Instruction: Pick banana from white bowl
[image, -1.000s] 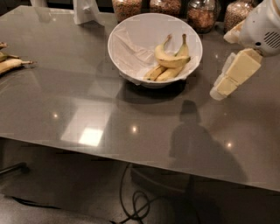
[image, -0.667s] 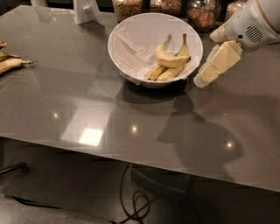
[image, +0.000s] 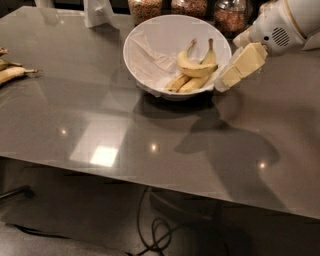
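Note:
The white bowl sits at the back middle of the grey table, lined with crumpled white paper. A bunch of yellow bananas lies in its right half, stems pointing up. My gripper comes in from the upper right on a white arm. Its cream-coloured fingers hang just outside the bowl's right rim, next to the bananas, holding nothing.
Several glass jars with brown contents stand behind the bowl. A white object stands at the back left. More bananas lie at the table's left edge. The table's front edge runs across the lower part of the view, with cables on the floor below.
My gripper has moved left, from well right of the bowl to right beside its right rim. The bowl and bananas have not moved.

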